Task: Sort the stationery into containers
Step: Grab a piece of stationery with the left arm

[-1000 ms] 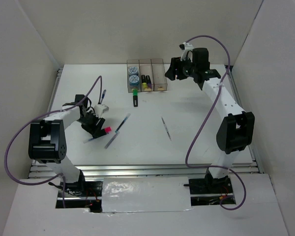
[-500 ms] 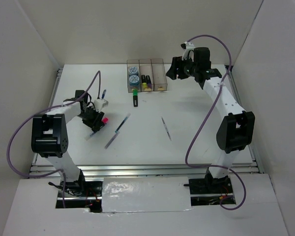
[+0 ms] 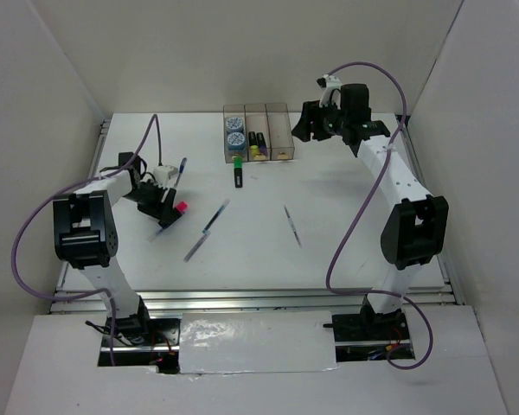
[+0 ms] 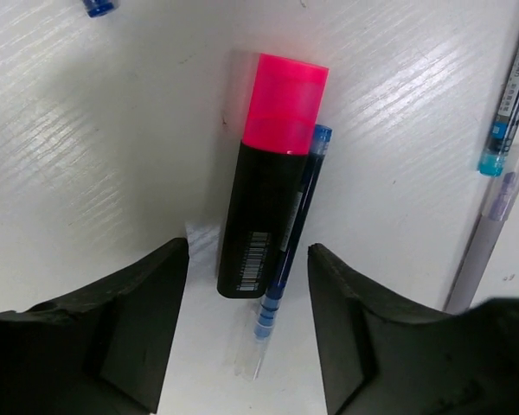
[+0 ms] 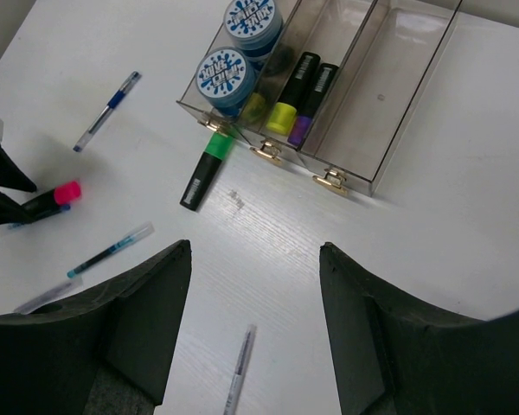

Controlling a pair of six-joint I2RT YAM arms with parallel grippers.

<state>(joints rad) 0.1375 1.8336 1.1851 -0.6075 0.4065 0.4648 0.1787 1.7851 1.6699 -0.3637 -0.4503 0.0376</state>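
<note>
Top external shows the surface (image 3: 355,199) with the three joined boxes (image 3: 278,131) at its far edge, where either arm can reach them. We see the right tool (image 5: 255,259) spread and holding nothing, hanging high to the right of the boxes; we judge it is parked clear of the other arm. The left tool (image 4: 245,268) sits low on the left side. Its jaws are spread to either side of the pink highlighter (image 4: 268,186) and apart from it on both flanks, so nothing is pinched. It lines up along the barrel, which we read as setting up a grasp. A pen (image 4: 292,229) lies touching the highlighter's right flank, inside the same gap, so a squeeze could catch both. The green highlighter (image 5: 204,166) lies on the surface just before the left box, not in it. Two rolls (image 5: 227,73) fill that box, yellow and purple highlighters (image 5: 292,95) lie in the middle one, and the right one looks bare. Other pens (image 5: 111,250) lie loose, two of them nearly end to end.

The left tool's finger bases run off the bottom of its wrist view. We cannot name a yellowish shape (image 5: 256,107) beside the near roll. The pen's clear end fades into the surface, and a blue stub (image 4: 98,7) is cut off at the top edge.
</note>
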